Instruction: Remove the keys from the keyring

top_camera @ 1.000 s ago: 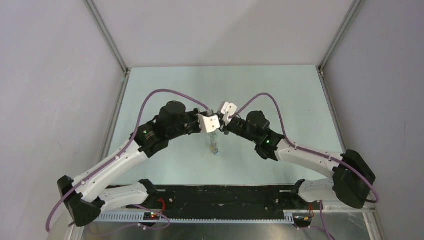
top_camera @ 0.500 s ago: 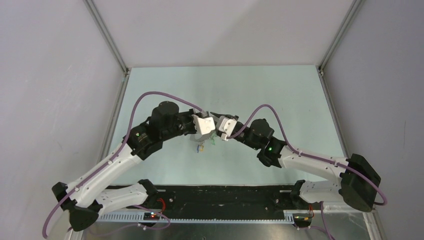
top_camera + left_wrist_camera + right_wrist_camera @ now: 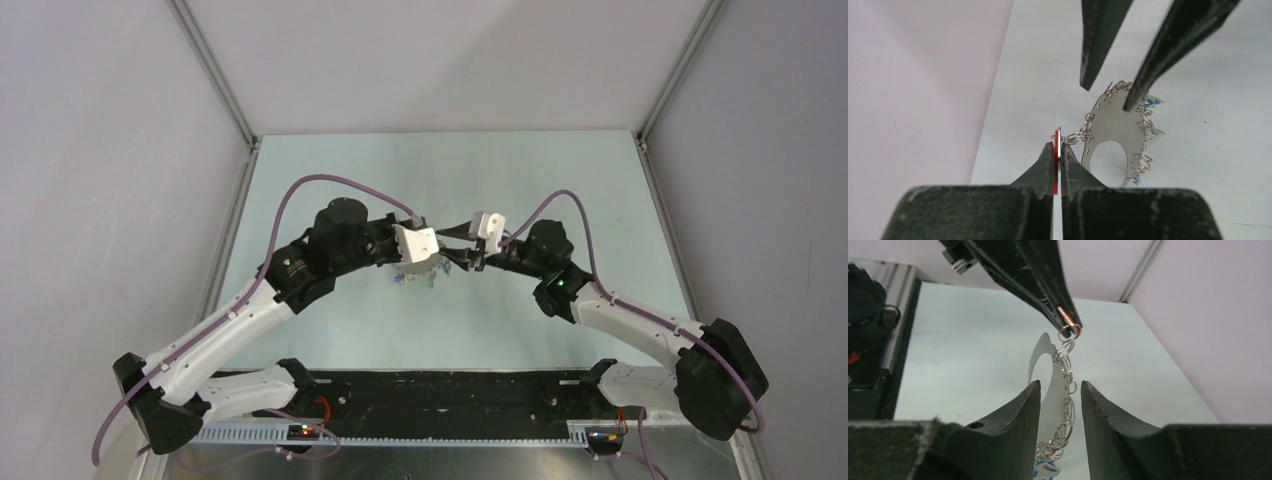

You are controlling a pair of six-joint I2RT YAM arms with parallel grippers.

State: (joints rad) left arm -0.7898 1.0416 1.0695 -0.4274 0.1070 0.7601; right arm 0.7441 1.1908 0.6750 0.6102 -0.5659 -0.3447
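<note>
Above the pale surface [image 3: 330, 180], your left pincer [image 3: 1058, 145] clamps the red key [image 3: 1055, 137]; right pincer [image 3: 1060, 386], parted, should next grip the keyring [image 3: 1113, 125].

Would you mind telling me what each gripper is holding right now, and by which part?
The left gripper pinches the red-headed key by its head; the right gripper is open near the keyring, holding nothing.

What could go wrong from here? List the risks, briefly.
1. The keyring hangs only from the red key, pinched edge-on in the left gripper. A slip would drop it.
2. The right gripper is near the keyring with its jaws open, gripping nothing. A pull by the left would likely just drag the keyring along.
3. Wire loops crowd the rim near the right fingers, so closing may catch them instead of the keyring.
</note>
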